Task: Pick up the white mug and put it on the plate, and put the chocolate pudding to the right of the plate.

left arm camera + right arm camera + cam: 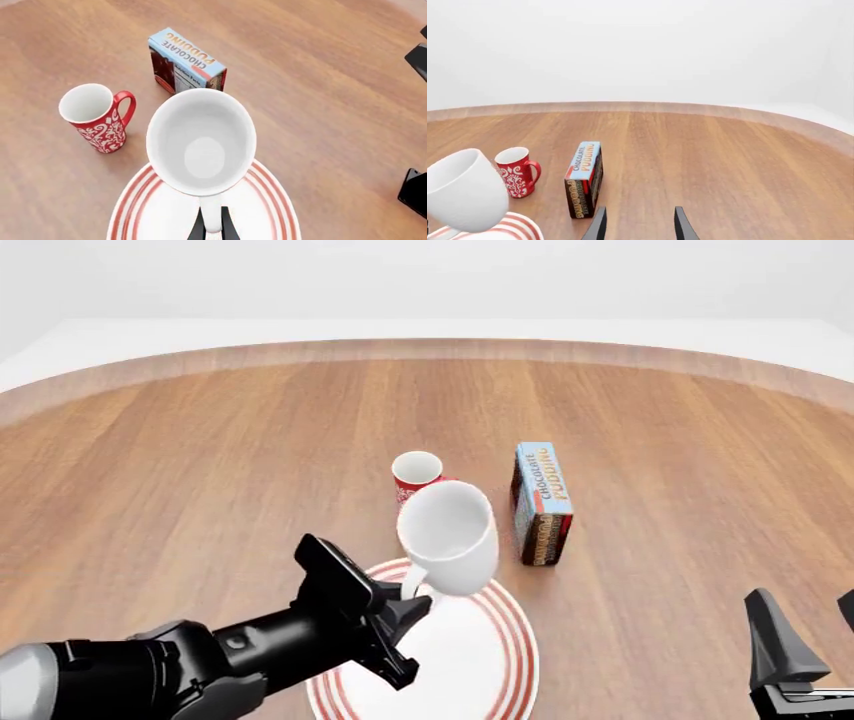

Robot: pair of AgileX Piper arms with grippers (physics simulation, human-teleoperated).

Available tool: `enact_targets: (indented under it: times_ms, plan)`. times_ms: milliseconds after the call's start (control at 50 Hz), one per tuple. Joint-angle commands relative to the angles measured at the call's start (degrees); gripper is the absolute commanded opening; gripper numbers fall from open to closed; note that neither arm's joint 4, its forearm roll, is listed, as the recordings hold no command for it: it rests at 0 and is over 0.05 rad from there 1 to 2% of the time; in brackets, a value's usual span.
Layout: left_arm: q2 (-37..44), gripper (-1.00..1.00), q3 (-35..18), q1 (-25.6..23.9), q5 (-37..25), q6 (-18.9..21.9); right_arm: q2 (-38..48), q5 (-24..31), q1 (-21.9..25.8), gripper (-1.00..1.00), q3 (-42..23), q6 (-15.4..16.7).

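The left gripper (404, 612) is holding the white mug (450, 537) by its loop handle, its dark fingers (197, 229) pinching that handle from both sides, so the smooth, glossy, wide-mouthed mug is hanging tilted above the plate (501, 665), its mouth facing the front camera. The plate is lying flat on the wood-grain table (200, 470), round and white with concentric red rings at its rim. The chocolate pudding (542, 502) is sitting on the table beyond the plate's right edge, a rectangular carton whose light blue face is reading "CHOCOLATE PUDDING", with dark brown and red sides. A slim red mug (416, 475) with white scrollwork is standing upright behind the white mug. The right gripper (638, 222) is hovering low with its fingers spread, holding nothing.
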State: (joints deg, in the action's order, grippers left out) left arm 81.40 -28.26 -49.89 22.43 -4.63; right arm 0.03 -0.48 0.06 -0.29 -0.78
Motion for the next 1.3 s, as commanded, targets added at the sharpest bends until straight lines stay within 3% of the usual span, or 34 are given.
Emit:
enact_targets:
  times_ms: [20,700,1300]
  plan:
    - [-1.98,-1.0,2.69,0.87,0.3,-0.65,0.0,-0.06,0.01,1.0,0.01,0.03]
    - [-4.38,-1.0,6.2,1.1,-2.04,-2.88,0.0,-0.12,-0.1,1.0,0.02,0.05]
    - [-2.66,-1.0,10.35,0.86,0.58,-6.42,-0.01,-0.22,-0.15,1.0,-0.04,0.08]
